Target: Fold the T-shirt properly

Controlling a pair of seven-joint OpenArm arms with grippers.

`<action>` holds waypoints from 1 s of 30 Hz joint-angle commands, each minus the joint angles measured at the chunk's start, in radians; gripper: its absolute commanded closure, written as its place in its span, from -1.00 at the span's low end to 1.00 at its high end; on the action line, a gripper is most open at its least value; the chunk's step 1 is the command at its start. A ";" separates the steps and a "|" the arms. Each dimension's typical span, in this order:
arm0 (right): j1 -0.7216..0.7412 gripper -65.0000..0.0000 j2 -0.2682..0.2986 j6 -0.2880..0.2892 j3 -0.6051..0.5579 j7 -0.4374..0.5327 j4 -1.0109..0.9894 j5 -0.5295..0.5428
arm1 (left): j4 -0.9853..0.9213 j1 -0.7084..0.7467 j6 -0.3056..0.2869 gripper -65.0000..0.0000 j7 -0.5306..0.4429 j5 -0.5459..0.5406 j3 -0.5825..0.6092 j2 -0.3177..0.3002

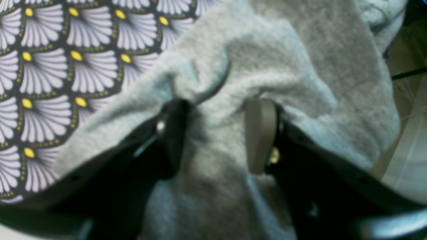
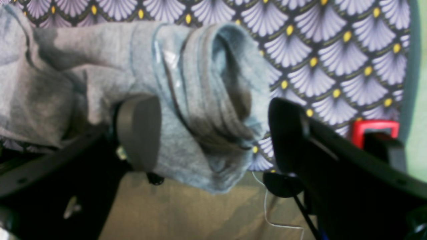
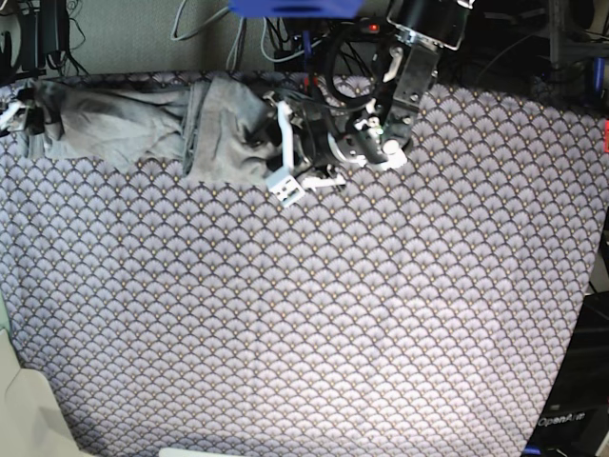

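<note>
I am pinching a bunched ridge of the T-shirt (image 1: 267, 66) between the part-open jaws of my left gripper (image 1: 217, 133), while my right gripper (image 2: 213, 133) is standing wide around a loose rolled end, gripping nothing. The shirt is lying crumpled along the far left edge of the tablecloth (image 3: 333, 314). I am risking dragging it off that edge, or lifting one layer only.

A purple scallop-patterned tablecloth (image 3: 314, 324) with small yellow dots covers the whole surface, evenly lit from above. Behind its far edge lie tangled dark cables (image 3: 205, 29) over a grey-brown floor. Off the near left corner, a pale floor (image 3: 29, 419) shows, and dark equipment stands at the right.
</note>
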 commanded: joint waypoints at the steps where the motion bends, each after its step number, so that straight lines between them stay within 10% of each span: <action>1: 0.000 -0.57 0.023 -0.001 0.009 0.015 0.014 0.010 | -0.002 -0.003 0.018 0.10 0.054 0.040 -0.004 -0.005; 30: 0.009 -0.57 0.057 -0.001 -0.067 0.155 -0.065 0.005 | 0.000 0.002 0.018 0.10 0.056 0.040 -0.004 -0.004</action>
